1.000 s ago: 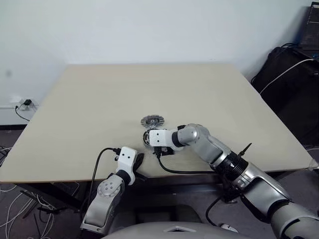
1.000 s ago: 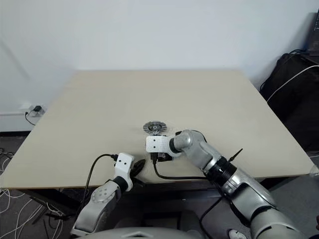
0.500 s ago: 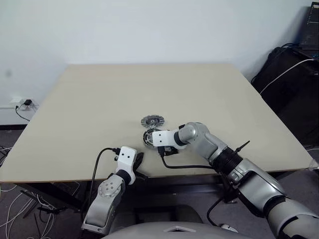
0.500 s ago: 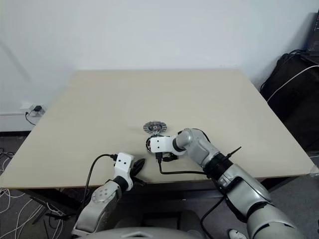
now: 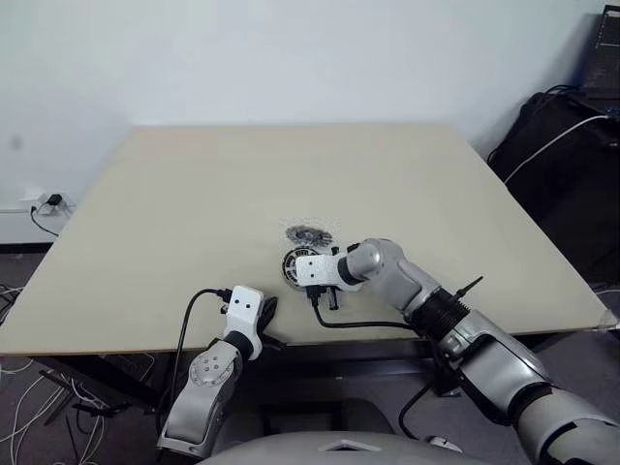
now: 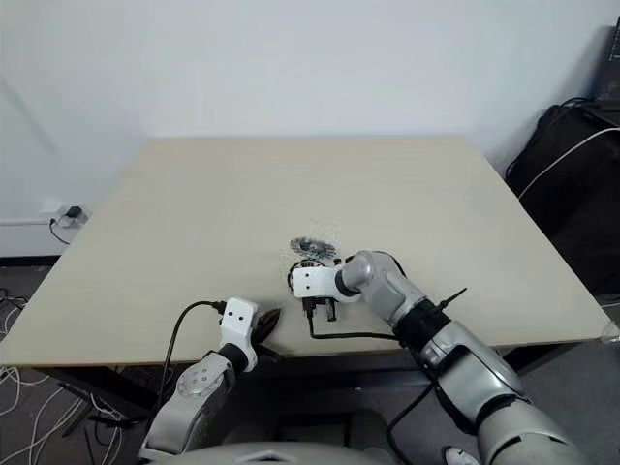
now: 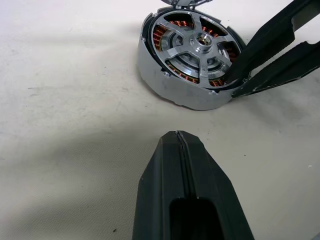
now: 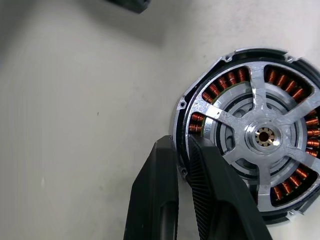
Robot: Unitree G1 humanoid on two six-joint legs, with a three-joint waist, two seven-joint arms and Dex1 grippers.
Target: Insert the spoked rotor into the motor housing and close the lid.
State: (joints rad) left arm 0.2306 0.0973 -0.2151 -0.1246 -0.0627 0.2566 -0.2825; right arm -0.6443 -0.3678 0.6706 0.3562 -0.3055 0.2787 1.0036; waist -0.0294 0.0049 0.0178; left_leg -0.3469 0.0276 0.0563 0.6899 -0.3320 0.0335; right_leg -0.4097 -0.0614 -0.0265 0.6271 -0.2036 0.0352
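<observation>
Pinching the rim of the spoked rotor [image 8: 260,135], the right gripper [image 8: 182,150] is closing its two black fingers narrowly on the dark outer edge, one inside and one outside, apparently to steady or seat it. Copper windings of the motor housing [image 7: 167,85] are showing between the spokes, so the rotor appears to be sitting in it, near the front edge of the table [image 5: 194,194]. Just beyond, the lid [image 5: 308,233] is blurring, unfitted. Waiting nearby, the left gripper [image 7: 180,142] is keeping its fingers pressed together, holding nothing.

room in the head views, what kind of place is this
Probably an office or lab set up as a test space. A plain beige table stands against a bare white wall, loose cables and a wall socket sit at floor level, and a black bag lies beside the table.
</observation>
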